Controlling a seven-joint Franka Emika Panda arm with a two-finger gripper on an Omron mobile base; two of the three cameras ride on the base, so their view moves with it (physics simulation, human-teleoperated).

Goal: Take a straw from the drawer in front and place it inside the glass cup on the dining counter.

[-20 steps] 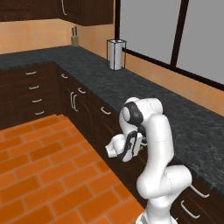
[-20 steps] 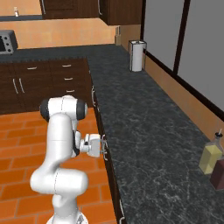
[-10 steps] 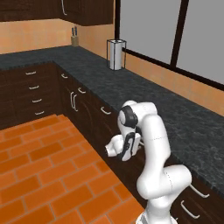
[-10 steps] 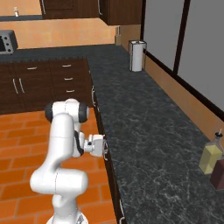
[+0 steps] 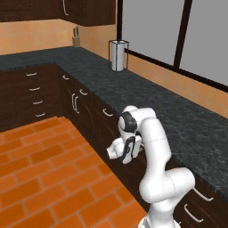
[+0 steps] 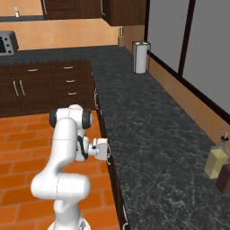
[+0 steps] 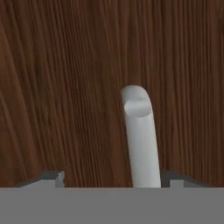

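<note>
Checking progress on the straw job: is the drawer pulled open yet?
No: in the hand view the drawer front and its silver handle sit close ahead, nothing inside exposed.

White arm (image 5: 153, 156) bent low against dark cabinet fronts (image 5: 91, 111), black speckled table (image 5: 147, 100), paper towel roll (image 5: 118, 55), knife block (image 5: 76, 41), orange tiled floor (image 5: 49, 173)

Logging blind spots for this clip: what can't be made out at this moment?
- Drawer contents: hand view, closed front panel hides any straw.
- Gripper on the silver handle: hand view, fingertips apart on either side of the handle; grip unclear.
- Gripper in left base view: the arm's wrist covers it.
- Bottles: right base view, cut off by right edge.
</note>
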